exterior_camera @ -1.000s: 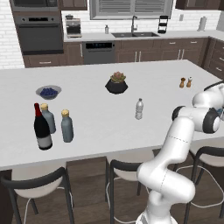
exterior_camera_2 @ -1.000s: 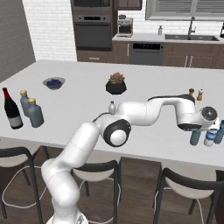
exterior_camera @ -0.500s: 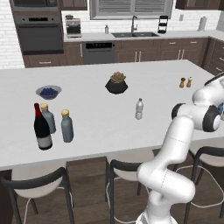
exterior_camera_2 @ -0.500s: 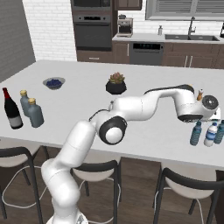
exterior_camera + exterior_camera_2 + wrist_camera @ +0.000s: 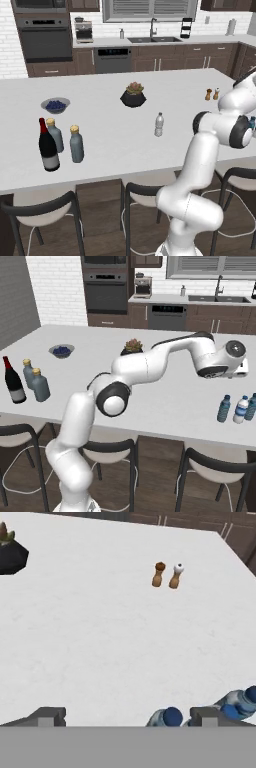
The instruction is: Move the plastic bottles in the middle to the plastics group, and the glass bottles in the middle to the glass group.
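The hand (image 5: 127,714) has risen off the plastics group (image 5: 239,409), fingers spread and empty; the last middle bottle (image 5: 159,124) stands upright well to its left

A small translucent plastic bottle with a pale cap (image 5: 159,124) stands upright mid-counter, alone. At its 9 o'clock, well apart, the glass group — a tall dark wine bottle (image 5: 48,146) and two grey-blue yellow-capped bottles (image 5: 76,144) — stands upright. Three small blue-capped bottles (image 5: 240,409) cluster upright near the counter's right edge.

No lettering, label text or number is legible on anything.
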You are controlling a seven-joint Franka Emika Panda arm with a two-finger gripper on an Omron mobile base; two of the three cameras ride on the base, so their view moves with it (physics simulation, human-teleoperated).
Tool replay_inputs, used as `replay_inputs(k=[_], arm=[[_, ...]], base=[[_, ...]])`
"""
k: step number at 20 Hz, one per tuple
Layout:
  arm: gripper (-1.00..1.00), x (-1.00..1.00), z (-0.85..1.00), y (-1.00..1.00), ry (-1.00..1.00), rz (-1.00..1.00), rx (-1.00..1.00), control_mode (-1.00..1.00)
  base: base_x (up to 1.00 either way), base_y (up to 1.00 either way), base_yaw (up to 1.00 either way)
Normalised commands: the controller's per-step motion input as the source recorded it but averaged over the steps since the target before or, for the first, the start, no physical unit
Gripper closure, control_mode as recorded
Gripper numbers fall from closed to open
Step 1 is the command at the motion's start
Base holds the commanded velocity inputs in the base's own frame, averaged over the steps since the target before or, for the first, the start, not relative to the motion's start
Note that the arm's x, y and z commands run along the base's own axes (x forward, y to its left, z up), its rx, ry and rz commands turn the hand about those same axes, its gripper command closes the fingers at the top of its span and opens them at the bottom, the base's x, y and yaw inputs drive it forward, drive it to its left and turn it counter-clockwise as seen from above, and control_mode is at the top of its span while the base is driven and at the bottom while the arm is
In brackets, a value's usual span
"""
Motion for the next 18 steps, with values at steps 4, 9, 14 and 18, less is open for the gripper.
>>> replay_inputs(k=[4,9,14,18], arm=[[-1.0,-0.05,0.01,1.0,0.0,0.0,-0.05,-1.0],[-1.0,0.0,-0.05,1.0,0.0,0.0,0.0,-1.0],[-1.0,0.15,0.0,1.0,0.01,-0.05,0.0,-1.0],[-1.0,0.29,-0.19,1.0,0.06,-0.07,0.0,-1.0]], base=[[0.0,0.0,0.0],[0.0,0.0,0.0],[0.0,0.0,0.0],[0.0,0.0,0.0]])
